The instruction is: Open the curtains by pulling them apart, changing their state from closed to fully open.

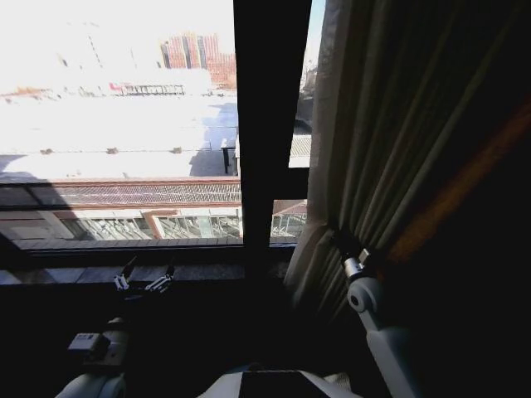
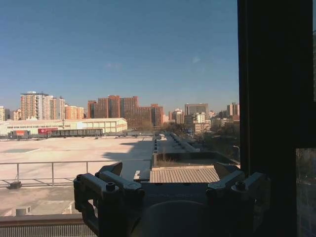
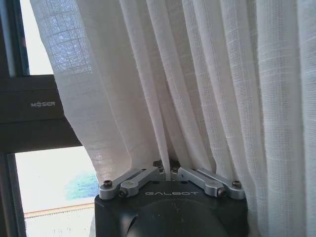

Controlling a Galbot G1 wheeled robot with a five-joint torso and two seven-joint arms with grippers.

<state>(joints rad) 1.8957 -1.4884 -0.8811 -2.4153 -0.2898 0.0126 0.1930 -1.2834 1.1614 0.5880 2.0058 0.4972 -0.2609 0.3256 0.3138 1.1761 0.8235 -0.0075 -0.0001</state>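
Note:
A sheer cream pleated curtain [image 1: 390, 124] hangs at the right of the window, gathered into folds to the right of the black vertical window frame [image 1: 270, 124]. My right gripper [image 1: 344, 246] reaches up into the curtain's inner edge. In the right wrist view the gripper [image 3: 168, 172] is shut on a pinched fold of the curtain [image 3: 197, 74], and fabric drapes around it on both sides. My left gripper [image 1: 143, 278] is low at the left near the window sill, open and holding nothing. Its spread fingers [image 2: 116, 170] face the bare glass.
The dark window sill [image 1: 83, 274] runs across below the glass. The black frame post [image 2: 274, 98] stands close beside my left gripper. A horizontal dark frame bar [image 3: 29, 113] sits behind the curtain. Rooftops and buildings lie outside.

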